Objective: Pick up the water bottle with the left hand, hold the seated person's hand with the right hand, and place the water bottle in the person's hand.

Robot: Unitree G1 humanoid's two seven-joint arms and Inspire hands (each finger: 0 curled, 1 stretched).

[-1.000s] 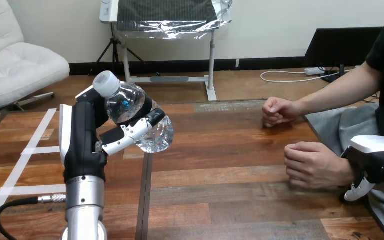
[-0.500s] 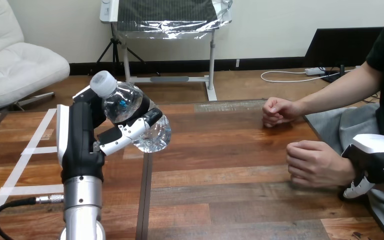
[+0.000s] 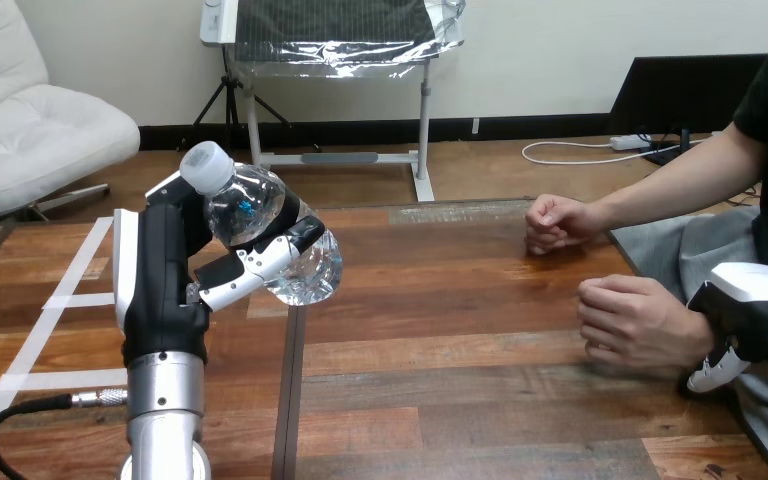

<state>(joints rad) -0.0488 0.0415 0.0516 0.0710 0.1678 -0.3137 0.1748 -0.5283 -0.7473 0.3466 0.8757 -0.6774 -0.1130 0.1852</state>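
My left hand (image 3: 175, 270) is raised over the table's left part and is shut on a clear water bottle (image 3: 265, 235). The bottle tilts, with its white cap (image 3: 203, 165) up and to the left and its base to the right. At the right edge my right hand (image 3: 750, 310) lies over the wrist of the person's nearer hand (image 3: 630, 320), and a finger (image 3: 712, 374) curls under that wrist. That nearer hand is loosely curled just above the table. The person's farther hand (image 3: 555, 222) rests as a fist on the table behind it.
The wooden table (image 3: 460, 330) has a dark seam (image 3: 290, 400) running down its middle left and white tape lines (image 3: 50, 300) at its left. Bare wood lies between the bottle and the person's hands.
My left hand with the bottle shifted slightly left, then held still. The person's nearer hand and my right hand on its wrist rose a little and moved right together.
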